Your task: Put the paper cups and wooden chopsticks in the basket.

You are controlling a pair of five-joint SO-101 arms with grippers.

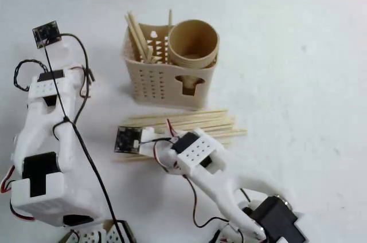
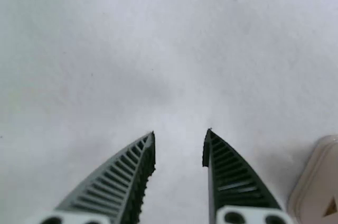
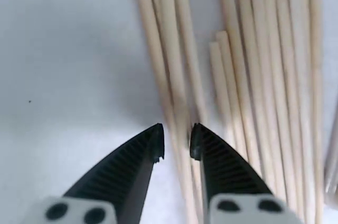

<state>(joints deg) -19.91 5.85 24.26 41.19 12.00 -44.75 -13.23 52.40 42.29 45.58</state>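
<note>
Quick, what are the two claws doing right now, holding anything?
Left gripper: open, holding nothing, over the table.
Right gripper: slightly open, astride a chopstick lying on the table; not clamped.

The right gripper point(image 3: 177, 142) hangs over the white table point(image 3: 63, 49), its two dark ridged fingers point(image 3: 129, 166) a narrow gap apart. One chopstick point(image 3: 177, 118) runs through that gap. The other wooden chopsticks point(image 3: 253, 76) lie side by side just beside the gripper.

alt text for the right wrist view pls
The right arm's pincer hangs over wooden chopsticks lying side by side on the white table, its tips narrowly apart over the sticks at one edge of the row.
</note>
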